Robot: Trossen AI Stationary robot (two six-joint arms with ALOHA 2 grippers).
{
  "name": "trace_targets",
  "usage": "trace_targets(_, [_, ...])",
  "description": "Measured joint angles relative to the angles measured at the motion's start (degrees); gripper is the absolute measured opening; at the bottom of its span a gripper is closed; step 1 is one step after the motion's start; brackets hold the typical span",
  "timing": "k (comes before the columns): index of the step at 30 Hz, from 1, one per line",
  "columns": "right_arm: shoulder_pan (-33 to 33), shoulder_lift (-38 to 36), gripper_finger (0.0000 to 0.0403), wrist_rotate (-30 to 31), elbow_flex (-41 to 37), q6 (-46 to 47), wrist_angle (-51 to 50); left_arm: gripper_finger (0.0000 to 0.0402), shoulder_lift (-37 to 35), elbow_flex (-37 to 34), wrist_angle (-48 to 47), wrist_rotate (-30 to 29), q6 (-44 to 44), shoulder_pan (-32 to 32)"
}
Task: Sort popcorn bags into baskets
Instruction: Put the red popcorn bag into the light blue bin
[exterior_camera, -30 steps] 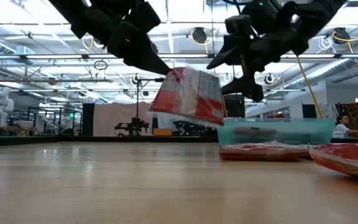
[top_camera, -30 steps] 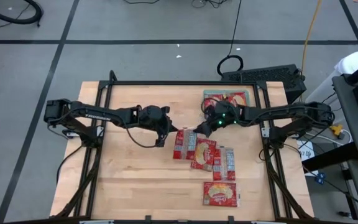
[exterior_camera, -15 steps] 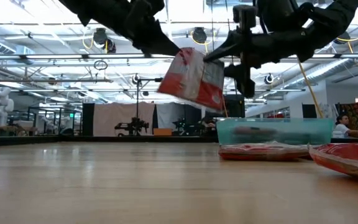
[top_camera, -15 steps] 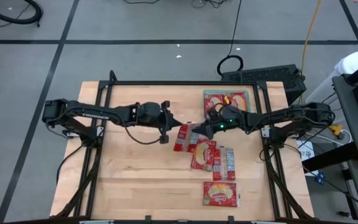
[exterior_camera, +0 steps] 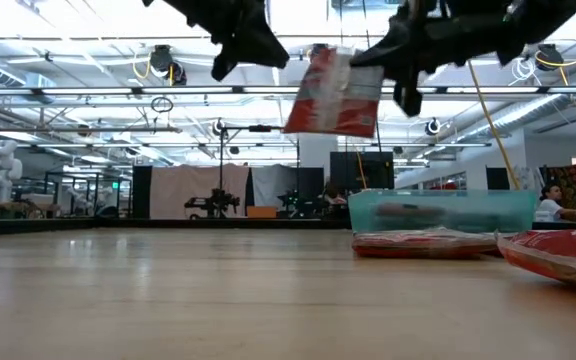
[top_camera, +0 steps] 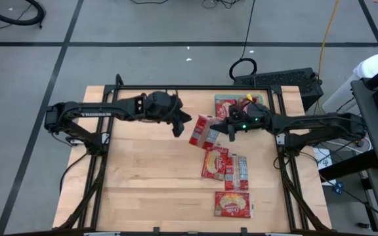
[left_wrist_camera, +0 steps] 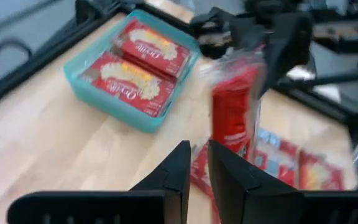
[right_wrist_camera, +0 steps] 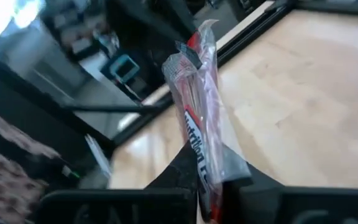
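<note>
**One packet aloft, one basket**

You see one teal basket (top_camera: 262, 99) far right with two bags inside. Three lie on the table (top_camera: 143, 183). Your right gripper (top_camera: 223, 128) pinches a red popcorn bag (top_camera: 203, 132) aloft, mid-table. The left gripper (top_camera: 182, 124) hangs just left, fingers barely parted, holding nothing.

Wooden table (top_camera: 143, 177), black keyboard (top_camera: 277, 81), yellow cable (top_camera: 325, 29)

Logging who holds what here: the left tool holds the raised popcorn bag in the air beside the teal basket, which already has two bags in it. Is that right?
Not quite. The right tool holds the raised popcorn bag; the right wrist view shows it pinched there, and the left wrist view shows the left tool empty. The teal basket does hold two bags.
</note>
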Motion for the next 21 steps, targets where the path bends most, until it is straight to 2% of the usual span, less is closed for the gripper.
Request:
trace_targets(4, [-0.1, -4.9, 0.0011, 3.8, 4.8, -10.0, -12.3, 0.0055, 0.0, 3.4, -2.8, 0.0, -8.0, 1.0])
trace_targets(9, [0.2, -8.2, 0.0012, 4.1, 9.8, -26.9, -17.0, 0.0055, 0.0, 5.7, -3.0, 0.2, -19.1, 1.4])
trace_targets(15, [2.5, -9.6, 0.0012, 5.1, 14.3, -51.0, -19.5, 0.0055, 0.0, 8.7, -3.0, 1.0, -36.9, 2.3])
trace_targets(18, [4.1, -9.6, 0.0012, 10.4, 16.7, -57.4, -21.7, 0.0060, 0.0, 9.0, -0.5, 1.1, -44.4, 2.5])
trace_targets(21, [6.0, -9.6, 0.0012, 17.0, 18.1, -66.0, -24.8, 0.0076, 0.0, 8.9, 5.8, 1.3, -47.7, 2.5])
